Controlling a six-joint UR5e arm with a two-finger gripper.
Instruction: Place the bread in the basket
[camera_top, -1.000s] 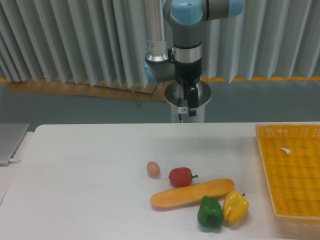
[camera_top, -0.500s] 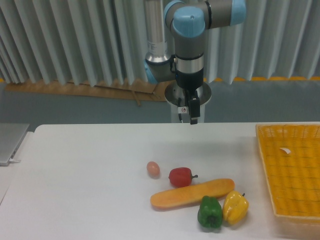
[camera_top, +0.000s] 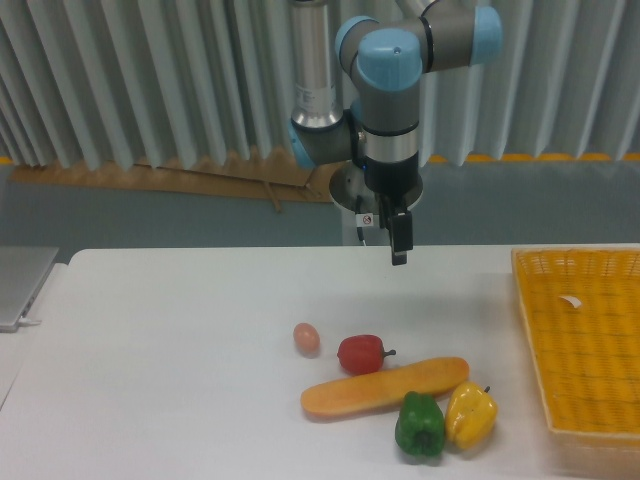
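On the bench (camera_top: 170, 340) lies the bread (camera_top: 384, 388), basket (camera_top: 590, 262) at right; fingers (camera_top: 399, 240) hang above, grip state unclear

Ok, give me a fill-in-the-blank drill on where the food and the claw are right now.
1. The bread lies on the ____, not in the basket.
2. The claw holds ____.
3. The egg sits left of the ____ pepper.
4. The green pepper touches the ____ pepper.

Missing: table; nothing; red; yellow
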